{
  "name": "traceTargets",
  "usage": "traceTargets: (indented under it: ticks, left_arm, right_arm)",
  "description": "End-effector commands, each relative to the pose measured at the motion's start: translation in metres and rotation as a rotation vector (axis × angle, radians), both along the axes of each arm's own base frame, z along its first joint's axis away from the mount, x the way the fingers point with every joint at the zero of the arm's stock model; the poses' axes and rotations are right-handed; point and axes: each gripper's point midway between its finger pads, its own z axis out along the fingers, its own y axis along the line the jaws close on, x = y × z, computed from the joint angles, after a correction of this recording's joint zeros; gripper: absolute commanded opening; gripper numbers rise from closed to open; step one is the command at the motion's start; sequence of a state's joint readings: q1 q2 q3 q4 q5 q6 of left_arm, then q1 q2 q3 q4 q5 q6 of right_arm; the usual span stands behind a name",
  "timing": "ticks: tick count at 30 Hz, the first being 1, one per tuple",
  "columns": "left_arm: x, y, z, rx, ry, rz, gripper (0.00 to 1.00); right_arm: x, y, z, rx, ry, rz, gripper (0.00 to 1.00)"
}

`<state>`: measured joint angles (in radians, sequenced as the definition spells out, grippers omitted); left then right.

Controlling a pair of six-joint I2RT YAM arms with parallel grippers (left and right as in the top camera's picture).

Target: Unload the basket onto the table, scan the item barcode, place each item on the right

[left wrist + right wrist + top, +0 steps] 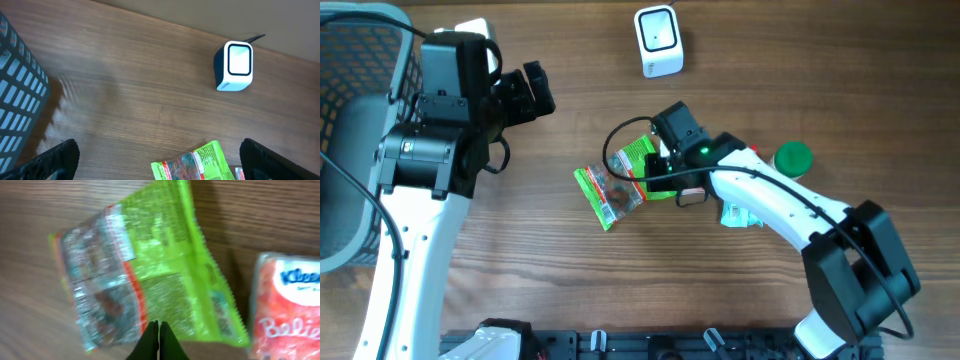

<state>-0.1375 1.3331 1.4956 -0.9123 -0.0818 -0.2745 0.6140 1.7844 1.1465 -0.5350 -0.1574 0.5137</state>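
Note:
A green snack packet (620, 182) with a clear window lies flat on the wooden table. It also shows in the left wrist view (200, 162) and in the right wrist view (150, 270). My right gripper (662, 178) (158, 326) is shut, its tips pressed together at the packet's near edge. No film shows between them. The white barcode scanner (658, 40) (235, 66) stands at the far middle of the table. My left gripper (540, 90) (160, 159) hangs wide open above the table to the left of the packet, holding nothing.
A grey mesh basket (360, 100) (20, 110) stands at the left edge. A red tissue pack (287, 305) lies just right of the packet, partly under my right arm (740, 213). A green round lid (793, 158) sits further right.

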Motion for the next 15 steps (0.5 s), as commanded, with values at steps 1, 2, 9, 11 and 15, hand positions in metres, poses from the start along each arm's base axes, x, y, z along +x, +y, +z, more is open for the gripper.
traceTargets:
  ticks: [1, 2, 9, 11, 15]
  left_arm:
    - [0.0, 0.001, 0.003, 0.014, -0.01, -0.004, 1.0]
    - [0.0, 0.001, 0.003, 0.014, -0.01, -0.004, 1.0]
    - [0.0, 0.001, 0.003, 0.014, -0.01, -0.004, 1.0]
    - [0.0, 0.001, 0.003, 0.014, -0.01, -0.004, 1.0]
    - [0.0, 0.001, 0.003, 0.014, -0.01, -0.004, 1.0]
  right_arm:
    - [0.011, -0.045, -0.035, -0.205, -0.034, -0.15, 0.04]
    - [0.014, -0.048, -0.038, -0.222, -0.042, -0.158, 0.04]
    - [0.014, -0.077, -0.051, -0.32, -0.011, -0.182, 0.04]
    - [0.013, -0.1, -0.052, -0.393, 0.007, -0.218, 0.04]
    - [0.013, -0.128, -0.048, -0.41, 0.053, -0.273, 0.04]
